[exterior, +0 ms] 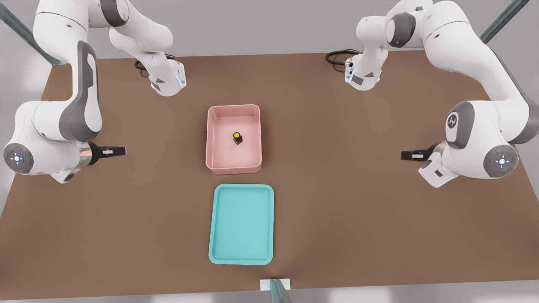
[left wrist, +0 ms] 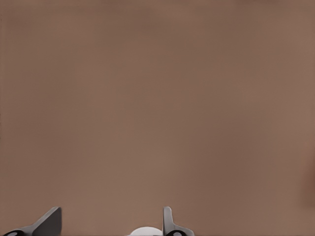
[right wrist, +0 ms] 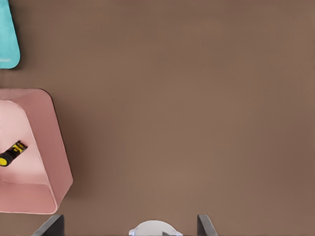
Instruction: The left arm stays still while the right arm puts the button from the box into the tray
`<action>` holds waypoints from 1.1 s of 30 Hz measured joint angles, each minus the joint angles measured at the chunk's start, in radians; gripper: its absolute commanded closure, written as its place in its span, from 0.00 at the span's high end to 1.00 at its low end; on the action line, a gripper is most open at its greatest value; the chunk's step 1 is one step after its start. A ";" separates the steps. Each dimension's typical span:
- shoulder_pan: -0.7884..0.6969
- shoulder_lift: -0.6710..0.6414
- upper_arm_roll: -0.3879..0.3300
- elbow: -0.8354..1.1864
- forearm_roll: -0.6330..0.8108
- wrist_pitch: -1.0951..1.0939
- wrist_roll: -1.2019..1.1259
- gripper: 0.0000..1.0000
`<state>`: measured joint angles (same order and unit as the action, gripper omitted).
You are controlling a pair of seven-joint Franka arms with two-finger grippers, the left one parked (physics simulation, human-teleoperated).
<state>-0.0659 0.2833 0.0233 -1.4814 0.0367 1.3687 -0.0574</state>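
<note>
Nearest the camera in the front view we had the shallow teal-turquoise rectangular tray (exterior: 241,224) lying flat on the brown table (exterior: 358,202), nothing in it. Just behind it sat the pale pink plastic box (exterior: 233,139), and the tiny yellow-capped button on its dark base (exterior: 237,138) stood upright around the middle of the box floor. Off to the front view's left, well apart from the box, the right arm's black two-finger gripper (exterior: 120,151) hung over bare table. The front view didn't show its finger gap, but in the right wrist view we saw both fingertips (right wrist: 49,227) spread wide, holding nothing, plus the button (right wrist: 12,153) in the box (right wrist: 47,162) and a corner of the tray (right wrist: 7,34).
</note>
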 measured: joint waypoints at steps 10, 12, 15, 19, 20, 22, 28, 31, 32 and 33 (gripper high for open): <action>0.232 -0.154 0.002 -0.500 0.008 0.456 0.085 1.00; 0.314 -0.180 0.002 -0.550 0.011 0.527 0.124 1.00; 0.478 -0.182 0.004 -0.567 0.013 0.599 0.202 1.00; 0.669 -0.178 0.005 -0.621 0.016 0.691 0.329 1.00; 0.705 -0.168 0.005 -0.637 0.017 0.720 0.364 1.00; 0.753 -0.138 0.006 -0.653 0.019 0.776 0.432 1.00; 0.786 -0.068 0.006 -0.725 0.021 0.950 0.610 1.00; 0.805 -0.036 0.006 -0.732 0.024 1.017 0.686 1.00; 0.810 -0.026 0.006 -0.733 0.025 1.035 0.709 1.00; 0.815 -0.019 0.006 -0.737 0.026 1.051 0.731 1.00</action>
<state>0.7486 0.2647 0.0291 -2.2179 0.0625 2.4193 0.6737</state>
